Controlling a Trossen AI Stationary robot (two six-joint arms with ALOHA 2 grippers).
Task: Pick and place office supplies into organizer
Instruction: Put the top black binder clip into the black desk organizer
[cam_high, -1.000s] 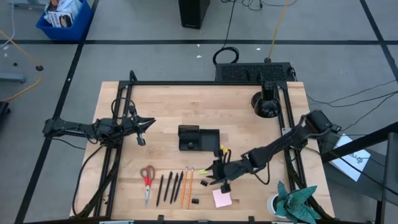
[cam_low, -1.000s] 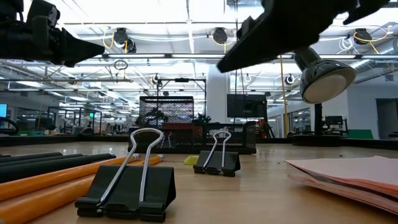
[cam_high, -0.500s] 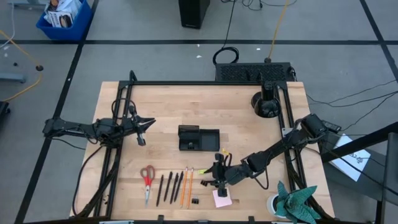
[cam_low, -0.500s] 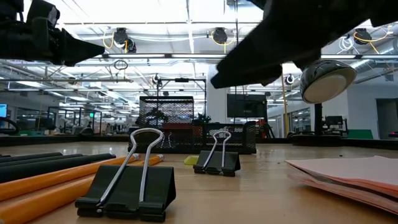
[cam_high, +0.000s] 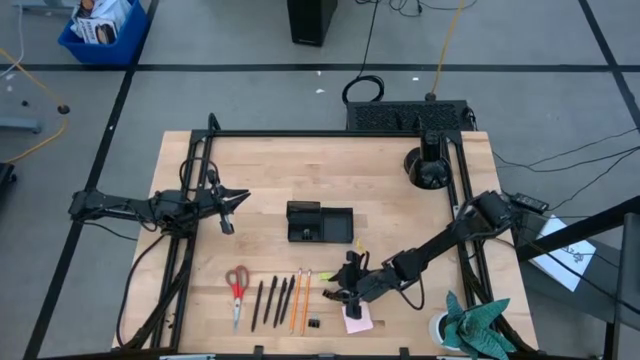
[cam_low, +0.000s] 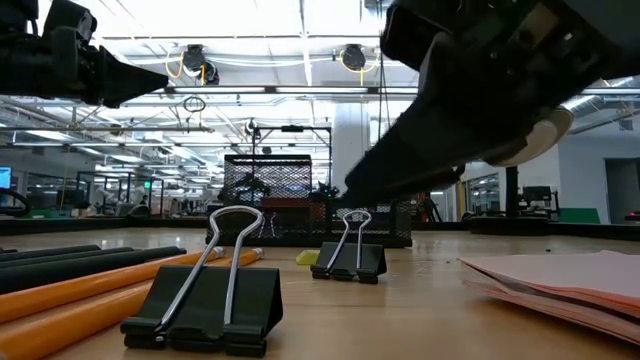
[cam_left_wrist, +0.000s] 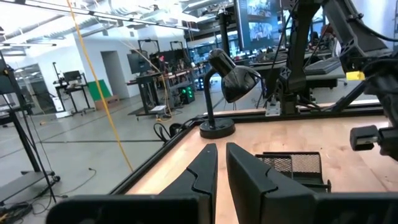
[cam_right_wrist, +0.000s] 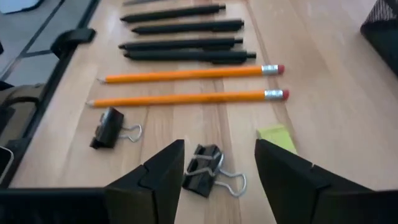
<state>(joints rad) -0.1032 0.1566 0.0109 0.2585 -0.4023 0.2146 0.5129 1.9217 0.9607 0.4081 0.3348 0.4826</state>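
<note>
Where the high view looks down, a pale wooden table (cam_high: 300, 170) stands on grey floor, the organizer (cam_high: 319, 222) near its middle; the left gripper (cam_high: 228, 207) waits well apart, fingers nearly together. At table height, two binder clips (cam_low: 348, 258) sit before a bright workshop. Through the right wrist view, the right gripper (cam_right_wrist: 217, 163) hangs with fingers (cam_right_wrist: 155, 174) apart, one clip lying between them, untouched, its wire handles pointing toward the yellow-green bit (cam_right_wrist: 276, 138); orange pencils (cam_right_wrist: 186, 98) lie parallel beyond.
</note>
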